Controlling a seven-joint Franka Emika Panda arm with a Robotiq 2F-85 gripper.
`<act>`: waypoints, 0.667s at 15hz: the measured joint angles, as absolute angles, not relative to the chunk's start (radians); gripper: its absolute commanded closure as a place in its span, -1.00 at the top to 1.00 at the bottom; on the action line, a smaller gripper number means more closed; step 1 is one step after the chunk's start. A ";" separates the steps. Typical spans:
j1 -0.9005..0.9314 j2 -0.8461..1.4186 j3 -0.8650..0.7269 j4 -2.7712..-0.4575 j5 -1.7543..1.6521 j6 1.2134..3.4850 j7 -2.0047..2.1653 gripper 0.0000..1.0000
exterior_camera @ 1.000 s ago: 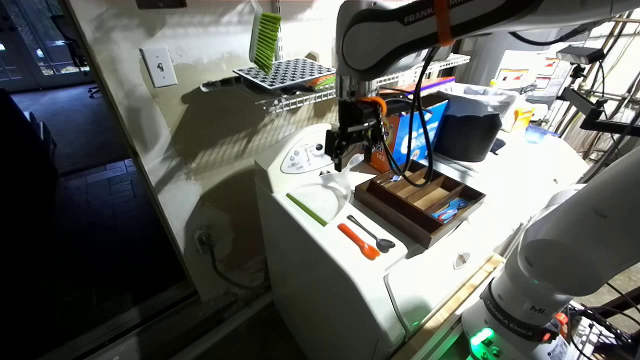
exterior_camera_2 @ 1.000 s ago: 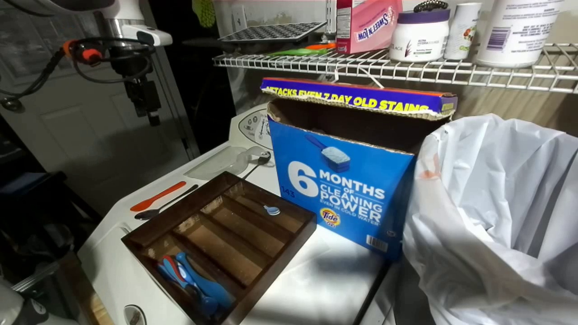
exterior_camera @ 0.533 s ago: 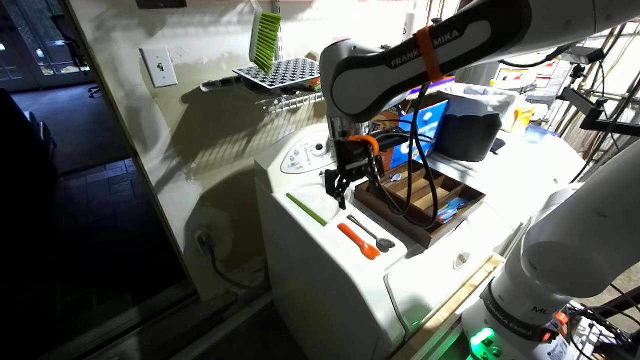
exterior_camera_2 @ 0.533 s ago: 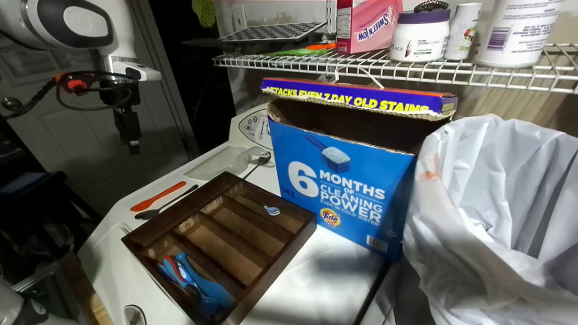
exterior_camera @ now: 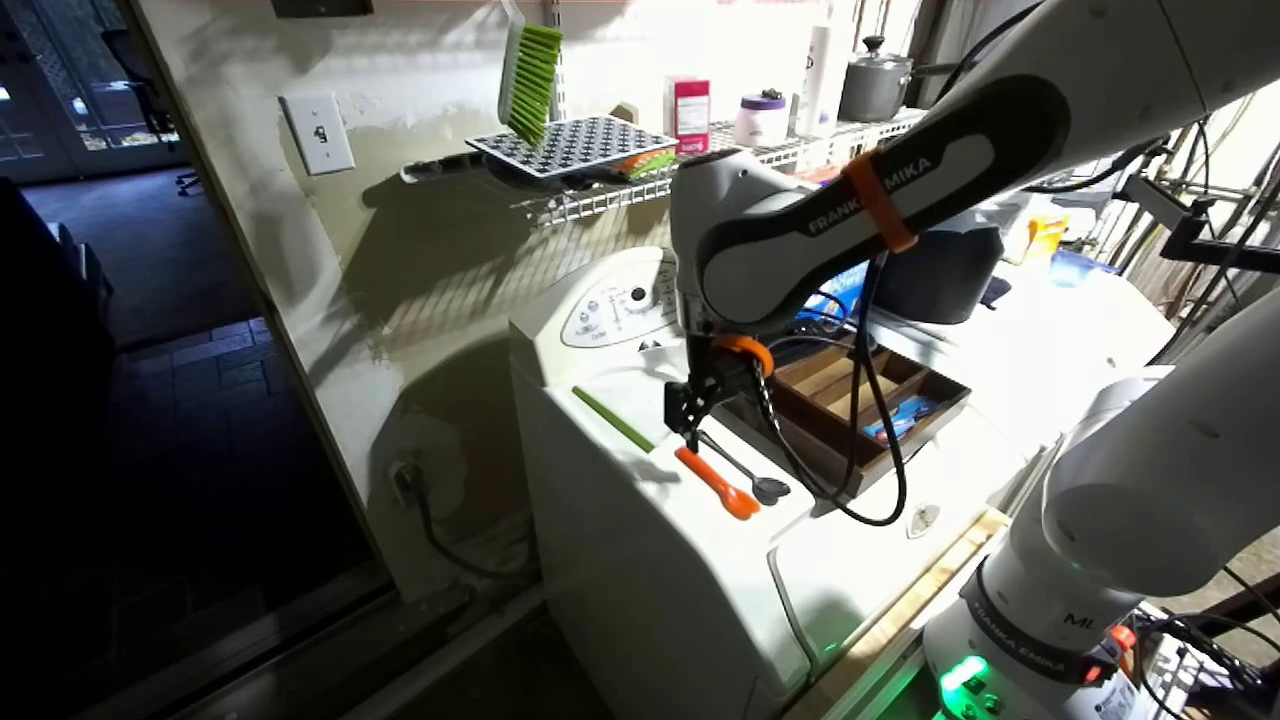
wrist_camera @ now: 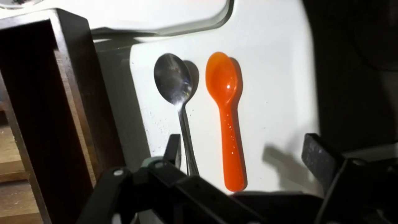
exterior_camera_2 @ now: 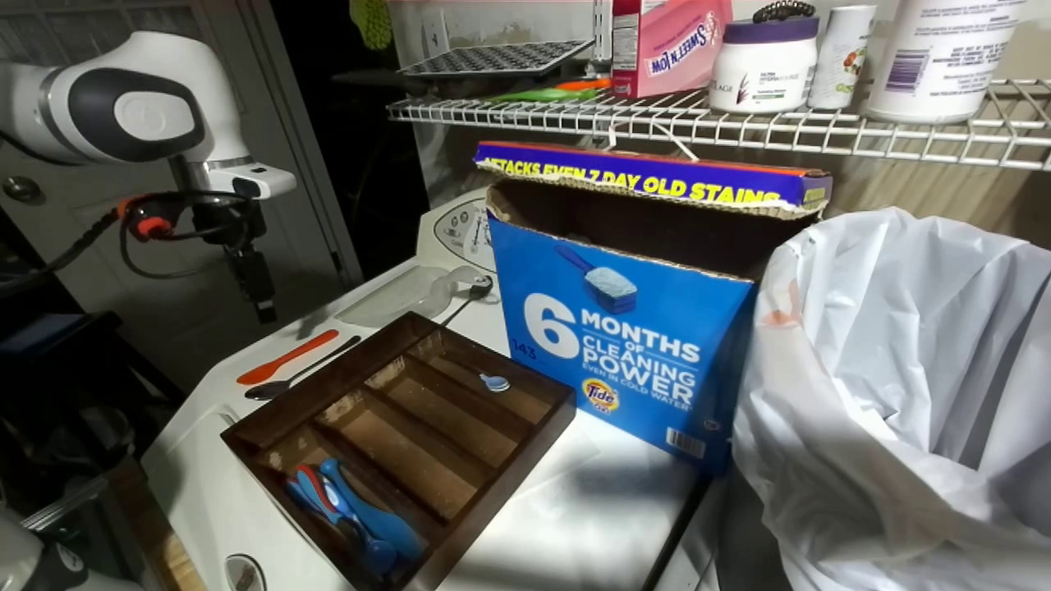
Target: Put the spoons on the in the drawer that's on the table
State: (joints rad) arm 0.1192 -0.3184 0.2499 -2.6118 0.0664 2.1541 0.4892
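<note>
An orange spoon (exterior_camera: 718, 482) and a dark metal spoon (exterior_camera: 770, 490) lie side by side on the white table (exterior_camera: 640, 560). The orange spoon (exterior_camera_2: 287, 359) and metal spoon (exterior_camera_2: 267, 391) also show in an exterior view. My gripper (exterior_camera: 688, 425) hovers above their handle ends. In the wrist view the gripper (wrist_camera: 244, 152) is open and empty. The orange spoon's handle (wrist_camera: 230, 140) appears between the fingers, and the left finger overlaps beside the metal spoon's handle (wrist_camera: 183, 130). The brown drawer (exterior_camera_2: 497, 498) stands beside the spoons; its wall (wrist_camera: 90, 93) is at left in the wrist view.
Blue utensils (exterior_camera_2: 361, 509) and a small pale spoon (exterior_camera_2: 494, 382) lie in the drawer. A green strip (exterior_camera: 613, 418) lies near the table's edge. A clear scoop (exterior_camera_2: 410, 300) and a blue box (exterior_camera_2: 608, 353) stand behind. A lined bin (exterior_camera_2: 887, 394) and a wire shelf (exterior_camera_2: 698, 123) are nearby.
The arm has lowered. My gripper has come down from above the back of the table toward the spoons' handle ends. The spoons and the drawer have not moved.
</note>
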 measured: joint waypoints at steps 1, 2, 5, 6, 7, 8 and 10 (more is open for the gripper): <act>0.121 -0.320 0.250 -2.640 0.066 2.212 0.483 1.00; 0.122 -0.322 0.250 -2.667 0.066 2.263 0.478 1.00; 0.122 -0.326 0.248 -2.721 0.066 2.337 0.468 1.00; 0.122 -0.328 0.247 -2.725 0.066 2.341 0.468 1.00; 0.122 -0.331 0.247 -2.725 0.066 2.341 0.467 1.00; 0.122 -0.331 0.248 -2.725 0.066 2.341 0.467 1.00; 0.119 -0.327 0.242 -2.725 0.067 2.339 0.468 1.00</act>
